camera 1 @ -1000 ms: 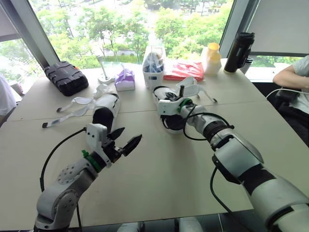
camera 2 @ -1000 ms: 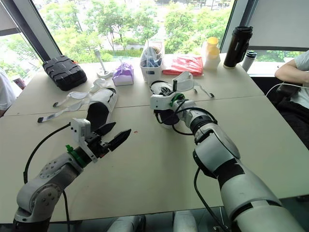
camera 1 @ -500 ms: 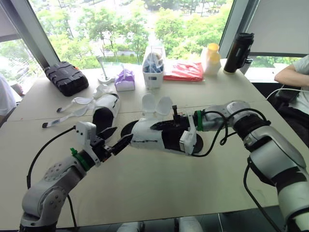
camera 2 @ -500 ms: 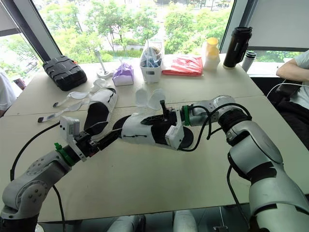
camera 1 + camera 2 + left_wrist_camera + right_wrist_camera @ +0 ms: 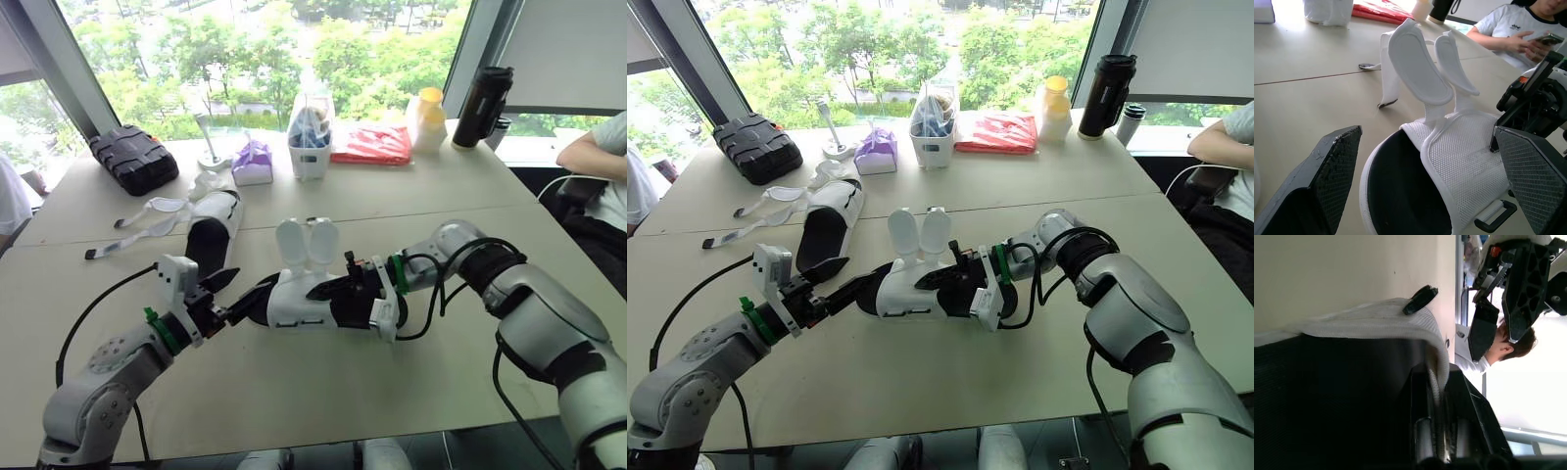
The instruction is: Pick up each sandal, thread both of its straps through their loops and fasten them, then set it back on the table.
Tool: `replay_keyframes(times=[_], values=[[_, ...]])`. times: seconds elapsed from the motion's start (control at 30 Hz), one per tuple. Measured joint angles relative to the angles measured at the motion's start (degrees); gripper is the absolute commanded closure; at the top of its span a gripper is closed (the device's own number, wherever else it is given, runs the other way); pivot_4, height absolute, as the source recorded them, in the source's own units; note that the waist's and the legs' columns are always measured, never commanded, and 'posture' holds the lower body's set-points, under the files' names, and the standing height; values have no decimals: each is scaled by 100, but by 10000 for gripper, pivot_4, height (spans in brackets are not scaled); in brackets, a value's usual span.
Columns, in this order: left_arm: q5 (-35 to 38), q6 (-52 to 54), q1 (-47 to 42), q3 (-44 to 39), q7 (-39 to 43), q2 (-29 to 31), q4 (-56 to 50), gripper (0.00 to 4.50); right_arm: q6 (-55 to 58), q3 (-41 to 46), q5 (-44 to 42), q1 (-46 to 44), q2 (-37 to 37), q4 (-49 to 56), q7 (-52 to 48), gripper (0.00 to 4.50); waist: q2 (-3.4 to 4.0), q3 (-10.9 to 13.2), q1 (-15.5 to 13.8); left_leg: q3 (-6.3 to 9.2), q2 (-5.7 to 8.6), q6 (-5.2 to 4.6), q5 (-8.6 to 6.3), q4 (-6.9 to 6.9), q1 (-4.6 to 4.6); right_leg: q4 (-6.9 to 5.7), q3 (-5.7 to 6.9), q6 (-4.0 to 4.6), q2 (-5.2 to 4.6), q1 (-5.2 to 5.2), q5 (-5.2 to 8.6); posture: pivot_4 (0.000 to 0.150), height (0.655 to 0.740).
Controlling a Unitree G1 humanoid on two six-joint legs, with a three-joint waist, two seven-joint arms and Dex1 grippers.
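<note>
- The sandal (image 5: 313, 299) lies lengthwise across the table (image 5: 323, 392), with one rounded end toward the left gripper (image 5: 228, 297). I cannot tell whether it touches the tabletop.
- It has a white mesh upper and a black footbed. Its two rounded strap tabs (image 5: 306, 243) stand upright, unfastened.
- On its far end the right gripper (image 5: 345, 290) pinches the mesh side wall.
- The left gripper is spread wide, one finger on either side of the rounded end.
- The second sandal (image 5: 214, 227) lies flat behind, pointing toward the window.
- A white tub (image 5: 311, 147) holds blue and dark items.

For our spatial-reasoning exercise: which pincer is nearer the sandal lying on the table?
Left. The left pincer sits close beside the lying sandal; the right pincer, gripping the other sandal, is farther right.
</note>
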State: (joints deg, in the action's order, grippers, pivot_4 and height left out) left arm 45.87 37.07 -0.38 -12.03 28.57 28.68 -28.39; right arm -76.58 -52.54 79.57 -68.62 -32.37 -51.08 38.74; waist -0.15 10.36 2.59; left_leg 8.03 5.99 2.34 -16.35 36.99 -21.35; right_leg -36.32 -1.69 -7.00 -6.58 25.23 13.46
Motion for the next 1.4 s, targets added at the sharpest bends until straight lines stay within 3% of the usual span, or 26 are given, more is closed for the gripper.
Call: replay_keyframes(times=[0.2, 0.4, 0.63, 0.77, 0.87, 1.0, 1.03, 1.07, 1.1, 1.23, 1.4], values=[[-191, -7, -9, 66, 208, 260, 5, 0, 125, -330, 169, -275, 154, -359, 363, 1272, -1, -1, -4, -1, 0, 3, 2, 1, 0, 0, -2, 6, 2, -2, -3, 1500, 7400], [-693, -205, -31, 233, 793, 866, 156, 0, -431, -217, -509, -348, -157, -707, -422, 1272, -3, -2, -3, -1, -1, 2, 2, 0, -1, 3, -2, 6, 4, -4, -3, 1500, 7400], [-1200, -794, -278, 408, 1665, 1238, 643, 0, -959, 340, -2225, -268, -530, -1057, -2246, 1272, -3, -2, 42, -3, -19, 1, 1, -2, 6, 6, -1, 7, 16, -12, -4, 1500, 7400], [-1944, -1768, -529, 811, 2482, 1618, 1437, 0, -1265, 411, -3635, -90, -507, -2003, -3686, 1272, -3, -1, 66, -7, -38, -2, 0, 0, 10, 18, 2, 16, 19, -25, -9, 1500, 7400], [-2096, -2268, -786, 952, 2843, 1493, 1866, 12876, -931, 489, -4984, 186, -624, -1771, -4882, 615, -4, -1, 78, -3, -44, -6, -2, 4, 11, 21, 6, 15, 19, -32, -11, 1500, 7400], [-2200, -2711, -1071, 1046, 3291, 1430, 2568, 32442, 1037, 657, -7482, 1190, -1242, 412, -6909, 615, 3, 2, 53, 13, -48, -20, -10, 4, 11, 17, 14, 8, 18, -28, -14, 1500, 7400], [-2218, -2777, -1171, 1070, 3369, 1375, 2764, 38953, 1546, 769, -7881, 1377, -1359, 927, -7271, 615, 3, 3, 49, 13, -49, -33, -18, 4, 11, 17, 13, 5, 18, -26, -16, 1500, 7400], [-2225, -2817, -1255, 1089, 3430, 1332, 2910, 42443, 1963, 900, -8138, 1496, -1420, 1332, -7523, 615, 3, 3, 51, 13, -51, -38, -21, 6, 11, 16, 13, 3, 19, -24, -17, 1500, 7400], [-2236, -2865, -1353, 1122, 3506, 1284, 3043, 44718, 2345, 1070, -8338, 1602, -1462, 1721, -7731, 615, 3, 3, 47, 12, -51, -38, -21, 7, 11, 15, 13, 3, 19, -23, -18, 1500, 7400], [-2273, -2887, -1642, 1304, 3837, 1130, 3436, 44718, 3444, 1753, -8622, 1948, -1497, 2799, -8192, 615, 2, 2, -26, 7, -50, -40, -22, 15, 10, 16, 15, 0, 20, -25, -22, 1500, 7400], [-2474, -3021, -1985, 1563, 4069, 814, 4114, 44718, 4095, 2296, -8576, 2290, -1397, 3219, -8487, 615, 2, 2, -87, -4, -45, -37, -20, 25, 2, 18, 17, -6, 19, -24, -30, 1500, 7400]])
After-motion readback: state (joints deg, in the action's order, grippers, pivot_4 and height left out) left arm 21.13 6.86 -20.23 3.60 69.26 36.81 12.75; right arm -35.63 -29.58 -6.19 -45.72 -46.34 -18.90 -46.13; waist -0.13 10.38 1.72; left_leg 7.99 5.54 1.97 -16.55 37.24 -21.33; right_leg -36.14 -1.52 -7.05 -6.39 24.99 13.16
